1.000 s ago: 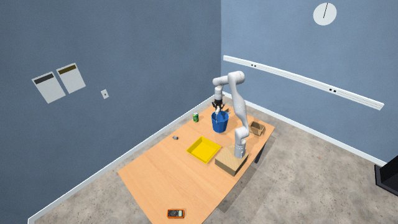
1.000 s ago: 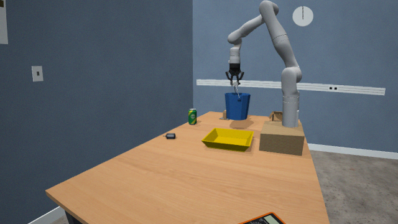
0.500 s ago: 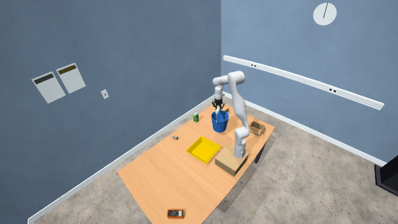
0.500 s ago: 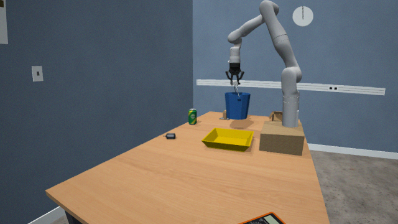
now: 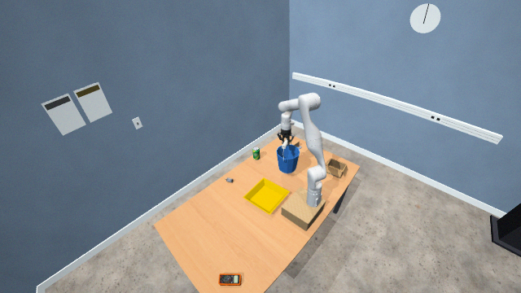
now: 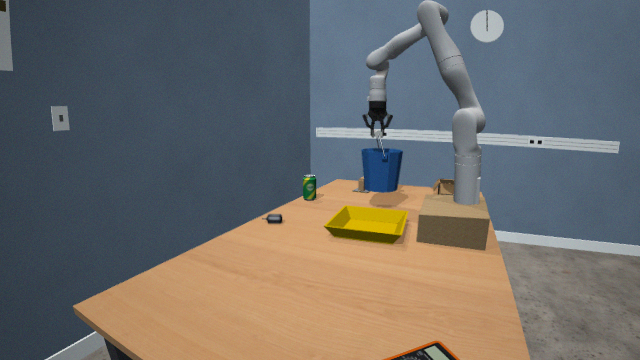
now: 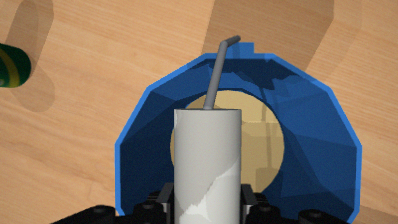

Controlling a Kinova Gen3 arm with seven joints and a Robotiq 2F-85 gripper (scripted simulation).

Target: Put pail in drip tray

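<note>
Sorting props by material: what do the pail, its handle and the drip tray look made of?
Pail: probably plastic, uniform matte blue, faceted walls. Handle: likely metal wire, thin grey bent rod. Drip tray: plastic-looking, flat bright yellow without shine.
</note>
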